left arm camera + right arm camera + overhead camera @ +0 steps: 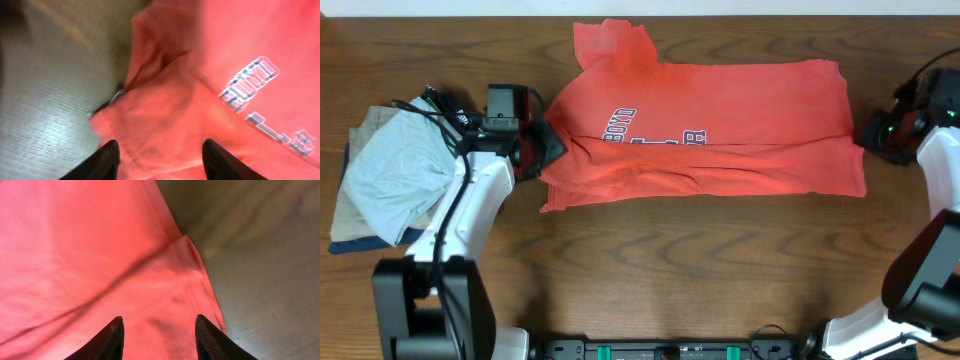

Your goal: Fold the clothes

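Left hand [160, 142], right hand [159, 317] spread wide over T-shirt [720, 120]; lettering [620, 123] half-hidden by fold.

The left arm [472, 205] stretched from the near edge toward the middle of the worktop. Its wrist was turned inward, so the left end effector [540, 146] pointed right. Its fingers [106, 161] stood well apart. The right arm [942, 170] ran along the right side. The right end effector [876, 132] pointed left, its fingers [211, 339] likewise spread wide.

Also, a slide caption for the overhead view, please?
Red T-shirt, partly folded, on a wooden table between left arm and right arm.
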